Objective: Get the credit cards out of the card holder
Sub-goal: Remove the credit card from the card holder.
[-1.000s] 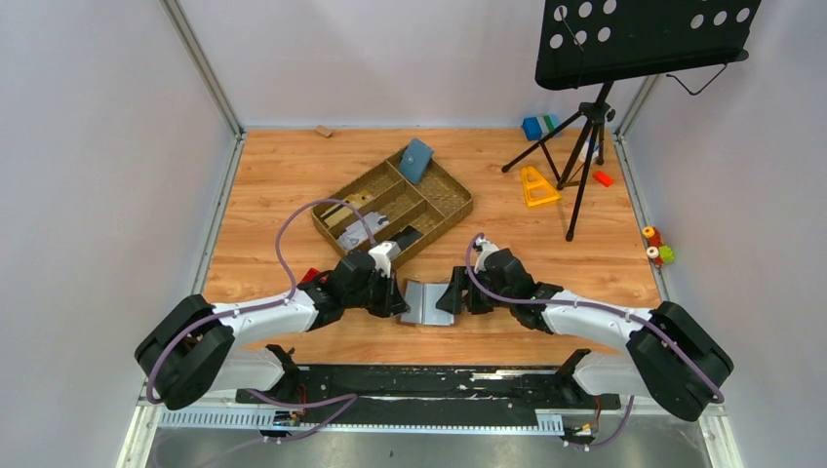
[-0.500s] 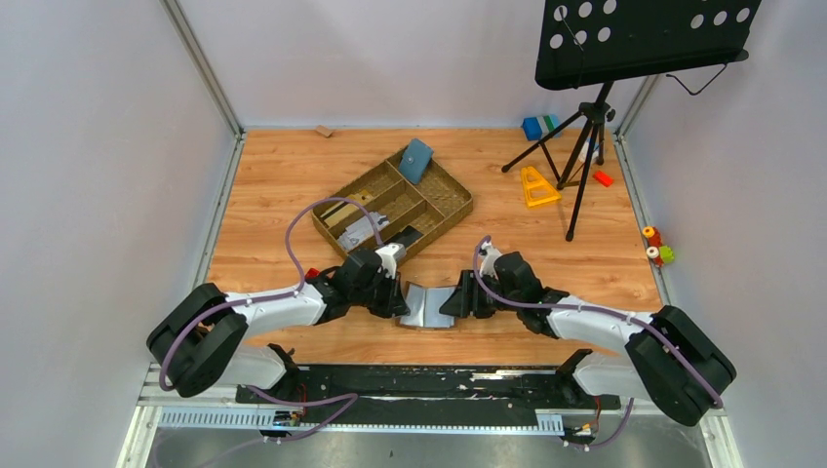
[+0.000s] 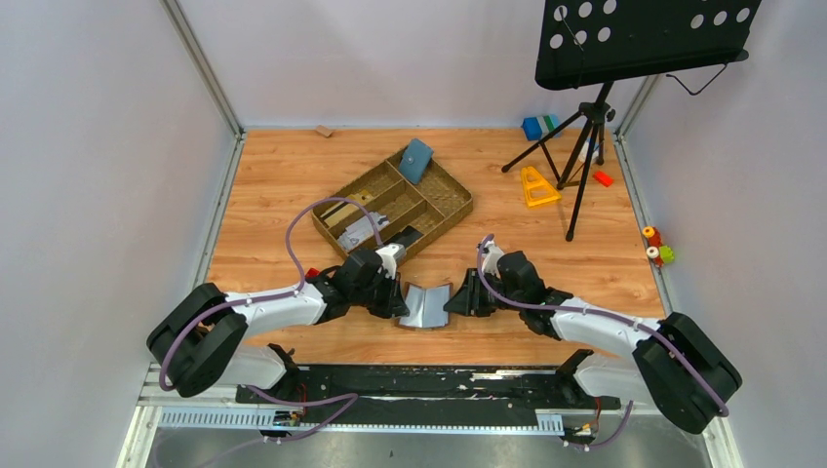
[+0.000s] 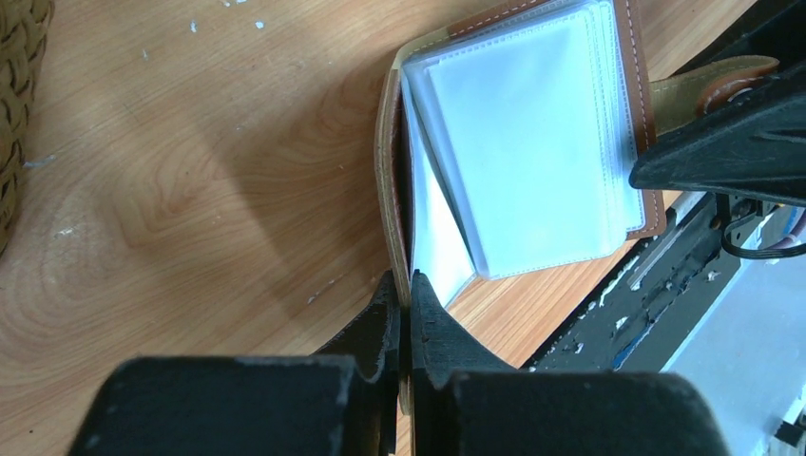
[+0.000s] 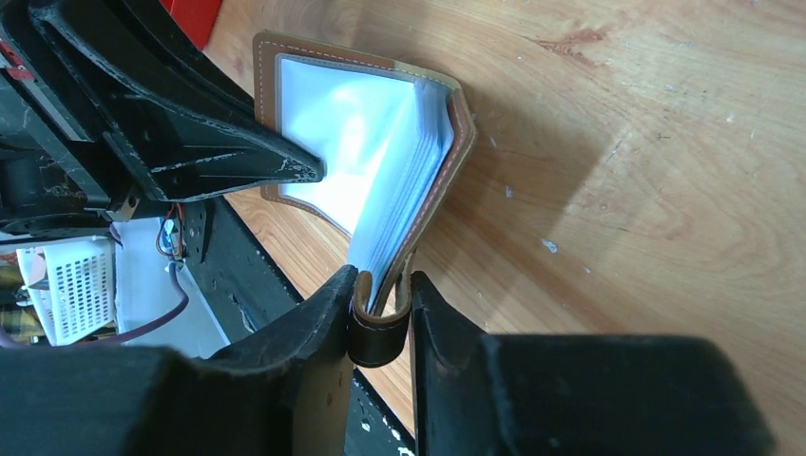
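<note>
Holding card holder [image 3: 426, 305] open | wrist views only: clear sleeves [image 4: 532, 142]

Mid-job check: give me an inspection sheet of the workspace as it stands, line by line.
Surface: wooden table, a few white specks.
Job's things: card holder open near the front edge, clear sleeves fanned; no card seen out.
Clutter: woven tray with a teal pouch at its far end; yellow triangle, red piece and blue block by the music stand.
Grippers: left gripper shut on one cover edge; right gripper closing on the strap of the opposite cover.
Cables: purple cable looping over the tray.
Surroundings: pale walls; small toys outside the right rail.
</note>
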{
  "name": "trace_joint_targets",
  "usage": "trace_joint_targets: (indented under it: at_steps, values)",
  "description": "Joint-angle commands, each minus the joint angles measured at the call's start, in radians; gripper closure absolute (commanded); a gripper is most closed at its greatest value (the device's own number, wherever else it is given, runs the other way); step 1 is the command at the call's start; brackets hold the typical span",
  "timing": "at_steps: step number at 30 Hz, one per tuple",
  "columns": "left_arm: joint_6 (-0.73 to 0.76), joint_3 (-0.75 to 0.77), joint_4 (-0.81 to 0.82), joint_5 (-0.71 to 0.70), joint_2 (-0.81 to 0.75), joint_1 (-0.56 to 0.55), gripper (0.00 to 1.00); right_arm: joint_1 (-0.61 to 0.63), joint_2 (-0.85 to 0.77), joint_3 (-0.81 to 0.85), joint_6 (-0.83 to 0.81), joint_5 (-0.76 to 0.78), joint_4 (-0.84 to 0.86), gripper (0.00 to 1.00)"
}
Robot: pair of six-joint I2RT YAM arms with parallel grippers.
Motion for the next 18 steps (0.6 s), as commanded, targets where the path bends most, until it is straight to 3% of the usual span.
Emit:
trace_joint_targets:
  at_steps: [1, 12, 18]
  values:
    - [-0.003, 0.026, 0.04, 0.024, 0.003, -0.001, 0.95, -0.004, 0.019, 0.014, -0.005, -0.017, 0.026, 0.75]
    - [-0.026, 0.021, 0.063, 0.032, 0.017, -0.002, 0.85, -0.003, 0.046, 0.012, -0.004, -0.027, 0.05, 0.83]
    - [-0.056, 0.005, 0.118, 0.055, 0.039, -0.002, 0.66, -0.003, 0.053, 0.006, -0.005, -0.038, 0.065, 0.95]
